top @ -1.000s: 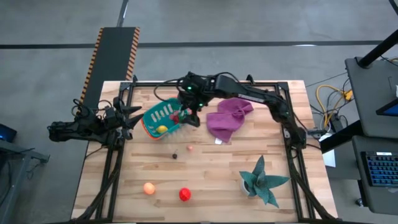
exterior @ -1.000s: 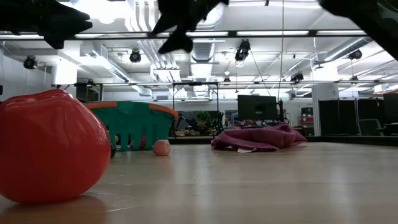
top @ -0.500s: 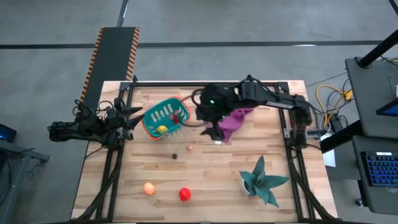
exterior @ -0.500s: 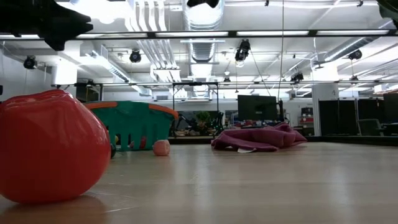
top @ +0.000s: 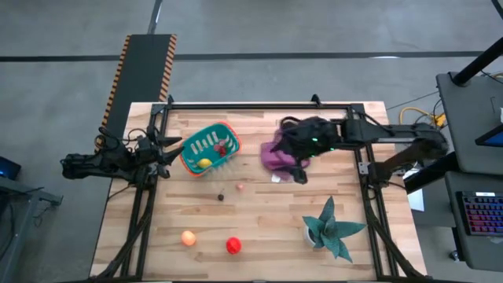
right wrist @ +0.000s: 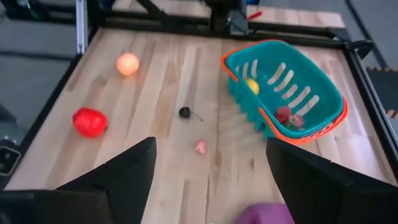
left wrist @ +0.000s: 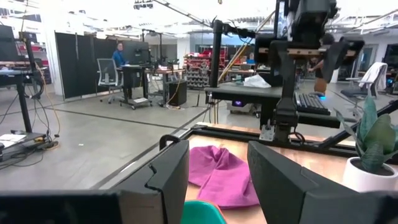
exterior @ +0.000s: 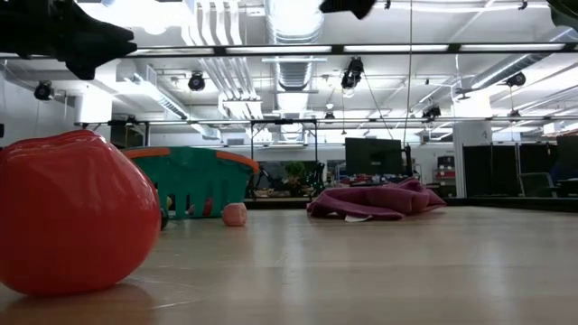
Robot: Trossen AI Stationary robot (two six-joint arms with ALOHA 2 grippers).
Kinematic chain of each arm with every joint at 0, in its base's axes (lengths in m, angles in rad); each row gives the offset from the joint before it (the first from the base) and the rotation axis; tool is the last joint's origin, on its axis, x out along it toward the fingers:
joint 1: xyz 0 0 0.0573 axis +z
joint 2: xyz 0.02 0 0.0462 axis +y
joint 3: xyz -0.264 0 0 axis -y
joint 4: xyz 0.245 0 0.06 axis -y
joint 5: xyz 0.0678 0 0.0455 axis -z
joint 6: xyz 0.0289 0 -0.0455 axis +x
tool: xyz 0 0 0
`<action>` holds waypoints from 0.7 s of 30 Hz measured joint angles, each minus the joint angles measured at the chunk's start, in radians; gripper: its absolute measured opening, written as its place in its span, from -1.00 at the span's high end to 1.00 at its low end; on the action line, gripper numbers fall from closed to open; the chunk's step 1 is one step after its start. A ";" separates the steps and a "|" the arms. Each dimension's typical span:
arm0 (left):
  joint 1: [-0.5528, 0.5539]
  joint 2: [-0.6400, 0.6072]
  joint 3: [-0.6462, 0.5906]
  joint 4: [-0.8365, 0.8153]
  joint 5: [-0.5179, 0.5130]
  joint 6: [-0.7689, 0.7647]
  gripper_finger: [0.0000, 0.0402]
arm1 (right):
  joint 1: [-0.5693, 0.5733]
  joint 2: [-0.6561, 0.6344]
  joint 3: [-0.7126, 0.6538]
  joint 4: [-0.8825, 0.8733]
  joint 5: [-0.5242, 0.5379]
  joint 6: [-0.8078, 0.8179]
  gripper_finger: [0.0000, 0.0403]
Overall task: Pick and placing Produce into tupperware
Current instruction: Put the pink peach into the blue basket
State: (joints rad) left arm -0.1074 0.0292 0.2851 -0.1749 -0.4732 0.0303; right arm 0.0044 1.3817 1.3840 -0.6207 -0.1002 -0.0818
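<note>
The teal tupperware with an orange rim stands at the table's far left. It holds a yellow piece and red pieces. Loose on the wood lie a pink bit, a dark bit, an orange ball and a red ball. My right gripper hangs open over the purple cloth, clear of it, right of the tupperware. My left gripper waits open at the table's left edge, level, pointing at the tupperware's rim.
A teal spiky plant in a white pot stands near the right front. A black frame rail runs round the table. Bare wood lies between the loose produce and the plant.
My right gripper has swung away from above the tupperware toward the table's right edge, rising slightly, and now hangs over the purple cloth. It carries nothing. The tupperware and the loose produce have stayed where they were.
</note>
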 joint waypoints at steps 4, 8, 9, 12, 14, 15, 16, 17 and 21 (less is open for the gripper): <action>0.000 0.000 -0.001 0.000 0.000 0.000 0.25 | 0.000 -0.144 -0.217 0.175 0.007 0.041 -0.43; 0.000 0.000 -0.001 0.001 -0.001 0.001 0.25 | 0.000 -0.277 -0.409 0.350 0.029 0.056 -0.41; 0.001 0.000 -0.001 0.001 -0.001 0.001 0.25 | 0.000 -0.308 -0.453 0.395 0.038 0.056 -0.40; 0.001 0.000 -0.001 0.002 -0.001 0.001 0.25 | 0.000 -0.394 -0.562 0.483 0.069 0.056 -0.39; 0.001 0.000 -0.001 0.002 -0.002 0.001 0.25 | 0.000 -0.448 -0.619 0.504 0.104 0.056 -0.39; 0.001 0.000 -0.001 0.002 -0.003 0.001 0.25 | 0.000 -0.473 -0.642 0.506 0.124 0.056 -0.39; 0.001 0.000 -0.001 0.002 -0.003 0.002 0.25 | 0.000 -0.495 -0.665 0.506 0.142 0.056 -0.39; 0.001 0.000 -0.001 0.002 -0.003 0.002 0.25 | 0.000 -0.518 -0.686 0.506 0.157 0.056 -0.39; 0.001 0.000 -0.002 0.002 -0.003 0.002 0.25 | 0.000 -0.604 -0.771 0.534 0.181 0.051 -0.36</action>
State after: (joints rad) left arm -0.1066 0.0292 0.2836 -0.1726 -0.4759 0.0319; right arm 0.0044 0.7782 0.6134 -0.0864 0.0803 -0.0304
